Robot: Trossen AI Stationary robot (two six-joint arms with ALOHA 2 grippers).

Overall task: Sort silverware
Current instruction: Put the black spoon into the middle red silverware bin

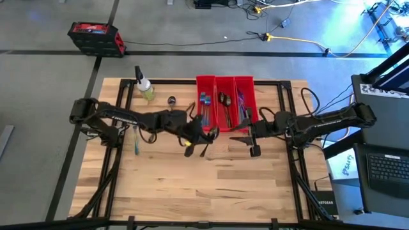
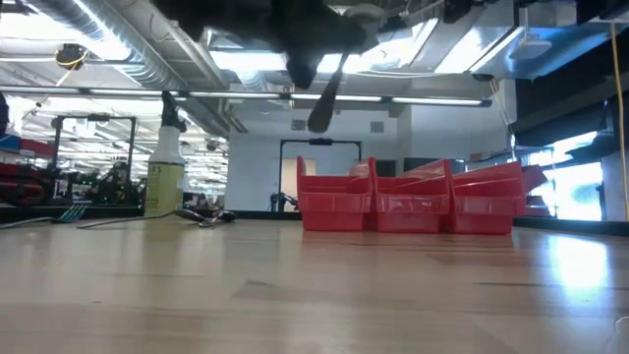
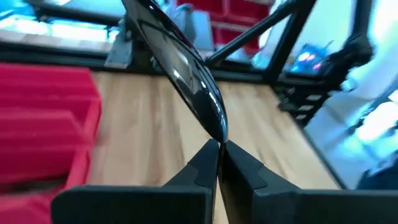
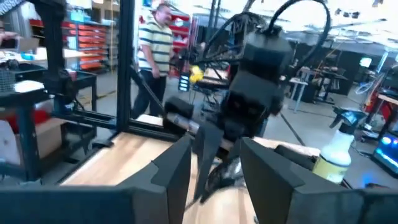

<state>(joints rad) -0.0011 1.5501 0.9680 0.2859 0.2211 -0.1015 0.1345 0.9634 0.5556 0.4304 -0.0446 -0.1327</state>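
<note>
My left gripper [image 1: 206, 135] hangs over the table's middle, just before the near end of three red bins [image 1: 223, 105], and is shut on a dark grey piece of silverware [image 3: 186, 74]. In the low view this piece [image 2: 324, 98] slants down from the gripper, well above the wood. My right gripper [image 4: 216, 180] stands open to the right of it [image 1: 246, 140], with nothing between its fingers. The bins hold more silverware [image 1: 223, 100]. A teal piece [image 1: 136, 142] and a spoon [image 1: 171, 100] lie flat on the table at the left. My left gripper pinches the dark piece by its neck [image 3: 219, 134] between its two fingertips. The piece lies across the fingers, with its bowl up and its handle hanging down. It is lifted clear of the table, with its handle end [image 2: 316, 122] lowest.
A spray bottle with yellowish liquid [image 1: 146, 88] stands at the far left of the table. Bare wood [image 1: 204, 185] lies toward the near edge. A dark frame rail [image 3: 273, 37] runs along the table's far side. A person [image 4: 155, 43] stands in the room beyond.
</note>
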